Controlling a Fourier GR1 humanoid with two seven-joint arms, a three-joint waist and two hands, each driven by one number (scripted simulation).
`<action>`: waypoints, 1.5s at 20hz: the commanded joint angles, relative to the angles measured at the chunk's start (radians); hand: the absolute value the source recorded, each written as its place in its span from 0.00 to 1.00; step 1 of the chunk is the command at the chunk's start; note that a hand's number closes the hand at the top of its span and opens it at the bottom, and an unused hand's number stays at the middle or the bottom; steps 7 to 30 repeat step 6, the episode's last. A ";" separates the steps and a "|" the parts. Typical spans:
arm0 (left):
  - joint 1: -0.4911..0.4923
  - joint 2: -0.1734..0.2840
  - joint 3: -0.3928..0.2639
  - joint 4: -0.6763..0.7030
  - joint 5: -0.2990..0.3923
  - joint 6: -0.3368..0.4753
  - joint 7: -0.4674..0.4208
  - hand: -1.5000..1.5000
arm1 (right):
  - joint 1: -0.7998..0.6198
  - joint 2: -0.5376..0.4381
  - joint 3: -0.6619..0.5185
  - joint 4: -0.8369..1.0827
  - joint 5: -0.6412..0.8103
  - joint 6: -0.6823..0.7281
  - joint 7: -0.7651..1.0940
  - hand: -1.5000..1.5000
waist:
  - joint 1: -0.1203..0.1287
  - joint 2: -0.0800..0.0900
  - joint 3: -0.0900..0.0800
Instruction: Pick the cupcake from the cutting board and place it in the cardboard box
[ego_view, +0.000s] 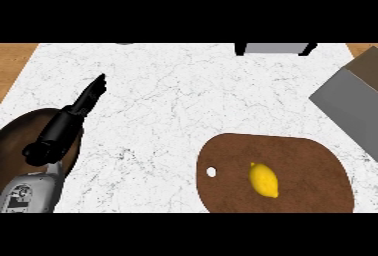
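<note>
Cupcake is not seen; a lemon (264, 180) lies ungrasped on the cutting board (295, 155), the left robot hand (87, 99) is held straight-fingered, nothing boxed yet.

yellow lemon (264, 180), white marble counter (184, 90)

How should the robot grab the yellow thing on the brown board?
Probably from straight above, fingers and thumb closing across the narrow middle of the yellow thing. It lies flat on the cutting board, long and tapering to its ends, so the middle looks easiest to pinch. Only the left hand shows, open and far off.
</note>
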 joint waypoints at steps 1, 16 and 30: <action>-0.002 0.029 0.034 0.011 0.023 -0.020 -0.029 0.50 | -0.025 -0.040 -0.165 0.083 -0.138 -0.033 0.064 0.00 | 0.012 0.007 0.000; -0.038 -0.019 -0.014 0.009 -0.003 0.001 0.009 0.50 | 0.056 -0.131 -0.211 0.142 -0.186 -0.045 0.003 0.00 | 0.014 0.011 0.001; -0.038 -0.019 -0.014 0.009 -0.003 0.001 0.009 0.50 | 0.056 -0.131 -0.211 0.142 -0.186 -0.045 0.003 0.00 | 0.014 0.011 0.001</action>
